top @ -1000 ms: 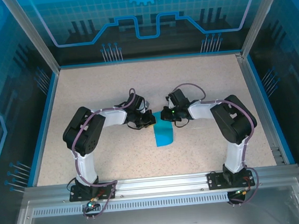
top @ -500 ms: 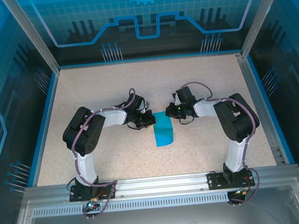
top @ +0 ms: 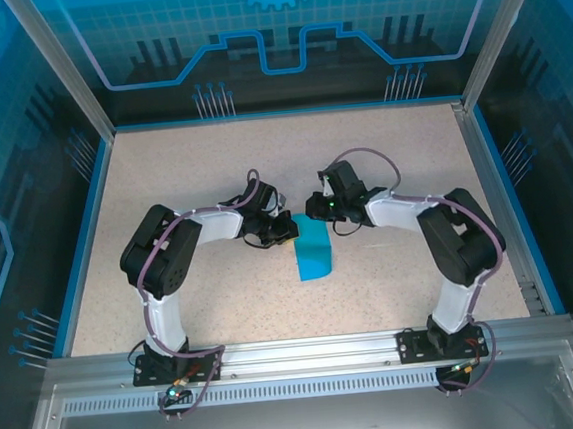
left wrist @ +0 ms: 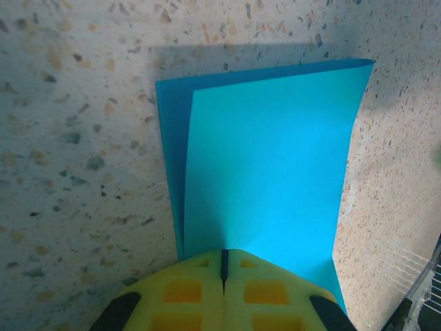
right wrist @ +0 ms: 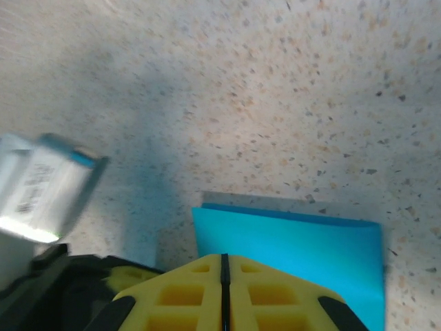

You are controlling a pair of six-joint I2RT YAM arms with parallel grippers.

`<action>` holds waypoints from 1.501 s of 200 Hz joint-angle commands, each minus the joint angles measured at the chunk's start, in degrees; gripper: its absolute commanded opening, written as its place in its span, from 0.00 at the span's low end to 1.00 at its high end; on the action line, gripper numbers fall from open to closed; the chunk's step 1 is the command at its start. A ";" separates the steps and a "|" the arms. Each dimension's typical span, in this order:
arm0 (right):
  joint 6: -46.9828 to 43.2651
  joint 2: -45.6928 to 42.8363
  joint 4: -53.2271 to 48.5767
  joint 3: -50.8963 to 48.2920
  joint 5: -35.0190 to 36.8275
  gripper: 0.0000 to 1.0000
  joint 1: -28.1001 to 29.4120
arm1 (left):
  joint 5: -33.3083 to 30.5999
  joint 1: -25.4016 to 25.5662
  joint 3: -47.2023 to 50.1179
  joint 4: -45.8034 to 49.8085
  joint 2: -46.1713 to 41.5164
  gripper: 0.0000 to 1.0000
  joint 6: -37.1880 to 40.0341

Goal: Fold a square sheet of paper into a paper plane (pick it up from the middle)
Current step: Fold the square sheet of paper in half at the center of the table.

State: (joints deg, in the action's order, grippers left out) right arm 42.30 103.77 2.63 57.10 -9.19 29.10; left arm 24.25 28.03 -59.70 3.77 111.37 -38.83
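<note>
Arms bent inward — left pincer [left wrist: 224, 252] and right pincer [right wrist: 224, 258] both closed.

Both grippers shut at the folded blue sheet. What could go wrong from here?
1. The sheet of paper is folded unevenly: the lower layer peeks out along one long side in the left wrist view. Creasing now would likely lock in a skewed fold.
2. The left gripper and right gripper, both shut, sit close together at the sheet's far end in the top view. A sideways move may make them collide or drag the paper.
</note>
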 commanded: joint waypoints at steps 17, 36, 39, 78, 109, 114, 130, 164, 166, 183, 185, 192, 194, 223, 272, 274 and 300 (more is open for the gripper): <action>1.12 5.33 -0.08 1.78 -1.49 0.09 -1.38 | -9.31 -0.19 4.16 13.85 4.11 0.00 1.21; 1.64 6.56 -0.08 1.66 -1.24 0.09 -3.09 | -9.31 -0.17 4.32 13.84 4.03 0.00 1.21; 1.64 6.76 -0.18 1.62 -1.06 0.09 -3.27 | -9.31 -0.17 4.37 13.84 4.03 0.00 1.21; 2.07 7.80 -3.26 2.01 2.58 0.09 -6.72 | -9.30 -0.17 5.01 13.39 4.03 0.00 1.17; 2.09 4.80 -5.07 1.61 5.23 0.09 -8.28 | -9.22 -0.17 5.30 13.09 3.96 0.00 1.01; 2.00 3.86 -5.26 1.32 5.55 0.09 -8.27 | -9.20 -0.21 5.29 13.10 4.02 0.00 1.11; 1.74 0.16 -5.41 -0.16 4.95 0.09 -8.27 | -9.22 -0.17 5.21 13.10 4.03 0.00 1.11; 0.52 -9.52 -5.58 -5.43 -1.53 0.10 -5.40 | -9.39 -0.17 5.22 12.71 4.04 0.00 1.00; 0.57 -9.94 -5.61 -5.71 -1.86 0.10 -5.14 | -9.42 -0.17 5.21 12.68 4.03 0.00 1.03; 1.54 -12.10 -6.52 -8.31 -6.12 0.10 -3.38 | -9.55 -0.17 5.21 12.34 4.03 0.00 0.92; 1.70 -12.27 -6.44 -8.67 -6.50 0.10 -3.25 | -9.57 -0.24 5.21 12.32 4.03 0.00 0.90; 2.51 -12.66 -6.24 -9.71 -7.73 0.10 -2.84 | -9.61 -0.17 5.12 12.14 4.01 0.00 0.86; 2.71 -12.76 -6.06 -10.01 -8.18 0.10 -2.67 | -9.63 -0.17 5.12 12.12 4.02 0.00 0.86; 4.16 -12.33 -5.99 -12.19 -11.19 0.09 -0.88 | -9.66 -0.17 5.01 11.63 4.20 0.00 0.86; 5.66 -9.23 -5.09 -14.67 -13.25 0.09 0.59 | -9.78 -0.17 5.12 11.20 4.45 0.00 0.77; 5.68 -9.20 -5.03 -14.77 -13.36 0.09 0.60 | -9.82 -0.17 5.12 11.25 4.46 0.00 0.82; 5.51 -8.41 -4.92 -15.21 -13.55 0.09 0.60 | -9.93 -0.18 5.21 11.34 4.47 0.00 0.68</action>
State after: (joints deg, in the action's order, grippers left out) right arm 47.18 94.13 -2.35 42.61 -20.71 29.08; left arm 24.25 28.03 -59.05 2.52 111.22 -38.85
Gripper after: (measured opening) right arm 0.093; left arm 0.050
